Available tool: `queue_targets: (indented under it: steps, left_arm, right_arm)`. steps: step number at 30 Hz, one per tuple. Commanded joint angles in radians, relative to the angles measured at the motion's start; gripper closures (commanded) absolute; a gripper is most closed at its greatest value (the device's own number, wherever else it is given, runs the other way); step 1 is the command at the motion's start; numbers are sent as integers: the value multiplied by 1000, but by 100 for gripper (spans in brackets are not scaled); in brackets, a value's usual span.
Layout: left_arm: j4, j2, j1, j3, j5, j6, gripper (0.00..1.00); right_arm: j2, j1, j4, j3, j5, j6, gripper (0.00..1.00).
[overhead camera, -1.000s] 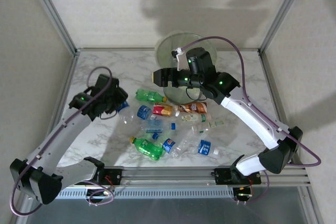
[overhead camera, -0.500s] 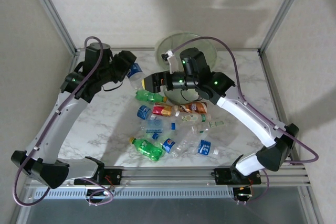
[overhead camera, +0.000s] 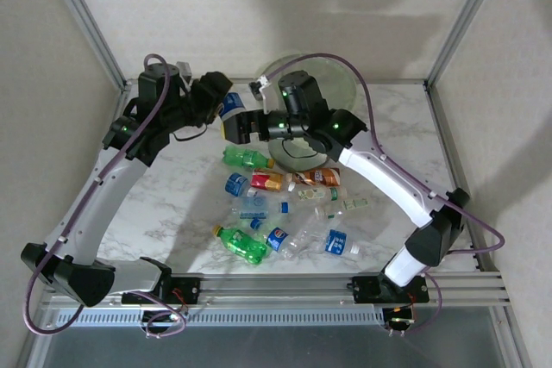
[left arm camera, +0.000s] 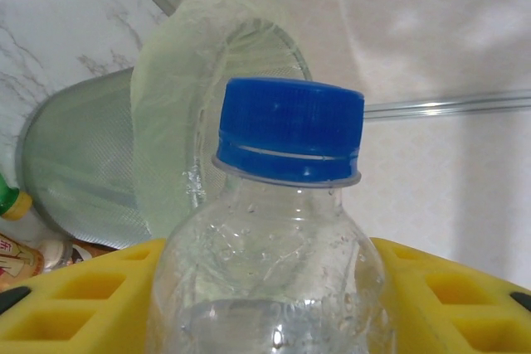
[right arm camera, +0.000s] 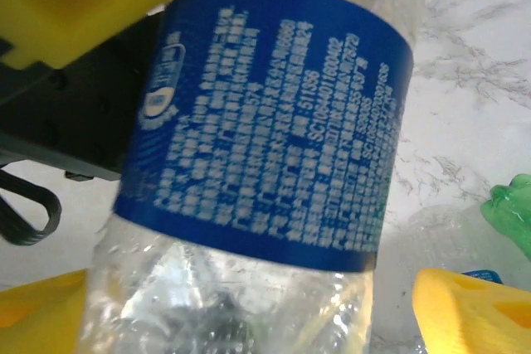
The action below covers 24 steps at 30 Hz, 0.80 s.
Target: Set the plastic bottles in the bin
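Observation:
A clear bottle [left arm camera: 274, 246] with a blue cap [left arm camera: 290, 126] and blue label [right arm camera: 274, 122] is held above the table's back left; my left gripper [left arm camera: 265, 308] is shut on its body. In the top view this bottle [overhead camera: 229, 110] sticks out of the left gripper [overhead camera: 216, 102] toward my right gripper [overhead camera: 244, 125]. The right gripper [right arm camera: 257, 325] stands open around the bottle's lower end, with a gap beside its right finger [right arm camera: 477, 312]. The pale-green bin [overhead camera: 332, 84] stands at the back, behind the right arm; its bag-lined rim [left arm camera: 170, 130] lies beyond the cap.
Several crushed bottles lie mid-table: a green one [overhead camera: 244, 158], a red-labelled one [overhead camera: 267, 181], another green one [overhead camera: 241, 243], blue-labelled clear ones [overhead camera: 335, 241]. Metal frame posts [overhead camera: 86, 19] and walls close in the marble table [overhead camera: 172, 204].
My left arm lifted the blue-labelled bottle from the table's left side up to the back. My right gripper swung left from in front of the bin to the bottle's lower end.

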Motion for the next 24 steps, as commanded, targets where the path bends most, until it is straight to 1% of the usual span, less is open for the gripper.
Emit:
queue_targets:
  steps: [1, 5, 9, 12, 13, 14, 15, 16, 17, 20, 24]
  left_arm:
    - [40, 10, -7, 28, 26, -11, 45]
    - [46, 10, -7, 18, 29, -8, 45]
    - [58, 10, -8, 9, 29, -8, 44]
    - [74, 16, -8, 14, 27, -12, 41]
    - [78, 20, -8, 19, 28, -10, 38]
    - [80, 25, -7, 25, 27, -8, 31]
    - [78, 28, -7, 31, 25, -5, 21]
    - [74, 28, -7, 39, 12, -1, 4]
    - [70, 29, -7, 48, 1, 9, 1]
    - [47, 30, -6, 95, -49, 58, 1]
    - [12, 24, -9, 152, -127, 150, 1]
  right_arm:
    - [15, 9, 27, 44, -19, 8, 13]
    - [22, 10, 26, 55, -12, 9, 23]
    - [22, 10, 21, 58, 0, 6, 34]
    - [17, 9, 12, 58, 17, 3, 39]
    - [14, 10, 9, 59, 22, 3, 40]
    - [11, 10, 8, 59, 27, 1, 41]
    - [7, 9, 8, 59, 36, -1, 41]
    - [2, 8, 5, 58, 44, -3, 41]
    - [-3, 5, 5, 58, 55, -2, 42]
    - [-20, -17, -7, 62, 91, 1, 44]
    - [-54, -84, -42, 69, 126, -7, 45]
